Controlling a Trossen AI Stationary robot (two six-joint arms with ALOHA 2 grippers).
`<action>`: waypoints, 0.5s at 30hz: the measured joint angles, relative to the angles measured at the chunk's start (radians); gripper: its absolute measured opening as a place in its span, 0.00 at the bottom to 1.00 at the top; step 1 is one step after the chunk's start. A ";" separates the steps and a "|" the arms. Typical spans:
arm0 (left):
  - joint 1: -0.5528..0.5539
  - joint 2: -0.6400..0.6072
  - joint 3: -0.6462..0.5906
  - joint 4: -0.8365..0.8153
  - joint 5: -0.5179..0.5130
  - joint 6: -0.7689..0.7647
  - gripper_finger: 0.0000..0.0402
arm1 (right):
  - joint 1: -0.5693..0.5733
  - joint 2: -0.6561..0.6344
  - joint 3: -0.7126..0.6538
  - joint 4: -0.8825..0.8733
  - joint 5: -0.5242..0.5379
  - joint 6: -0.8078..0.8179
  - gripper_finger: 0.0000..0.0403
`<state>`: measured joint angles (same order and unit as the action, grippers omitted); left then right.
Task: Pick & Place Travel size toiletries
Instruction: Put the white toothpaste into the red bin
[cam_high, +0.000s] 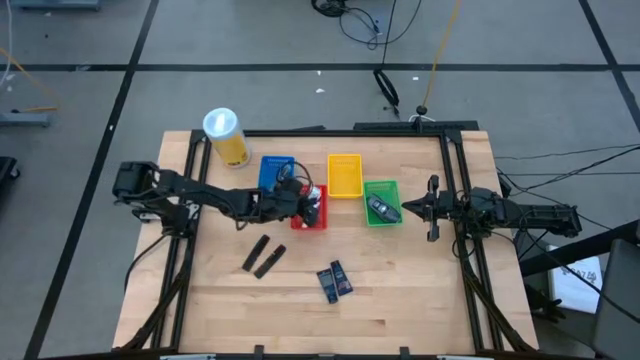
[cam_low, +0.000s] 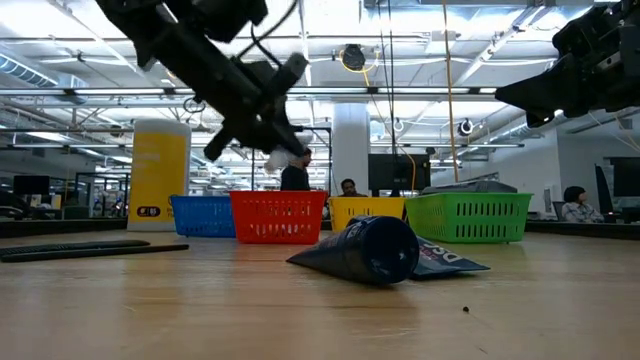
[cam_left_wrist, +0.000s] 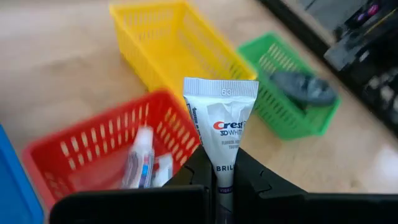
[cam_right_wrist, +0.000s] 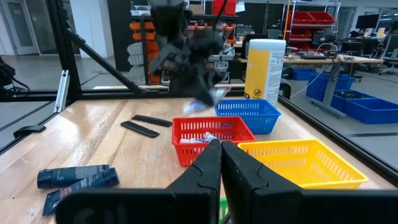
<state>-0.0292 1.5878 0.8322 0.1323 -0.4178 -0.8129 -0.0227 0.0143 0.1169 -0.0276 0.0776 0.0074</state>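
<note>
White Crest mini tube (cam_left_wrist: 220, 124) — crimped end up — left gripper (cam_left_wrist: 217, 180) pinching.

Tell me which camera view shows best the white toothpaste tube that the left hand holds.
The left wrist view: the white toothpaste tube fills the centre, its printed label readable, pinched in the left hand. The low view shows only its pale tip. The right wrist view shows a blur; in the high view the arm mostly hides it.

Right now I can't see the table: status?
Left hand shut on toothpaste tube, above red basket. Right hand shut, empty, beside green basket. Nothing in the way.
</note>
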 joint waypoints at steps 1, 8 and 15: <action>0.000 0.009 -0.001 -0.005 0.002 -0.001 0.05 | 0.000 0.000 0.000 0.000 0.000 0.000 0.01; 0.021 0.031 -0.001 -0.001 0.011 -0.001 0.05 | 0.000 0.000 0.000 0.000 0.000 0.000 0.01; 0.025 0.031 -0.001 0.005 0.026 0.065 0.05 | 0.000 0.000 0.000 0.000 0.000 0.000 0.01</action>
<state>-0.0040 1.6192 0.8310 0.1371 -0.3920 -0.7483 -0.0227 0.0140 0.1169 -0.0277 0.0776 0.0074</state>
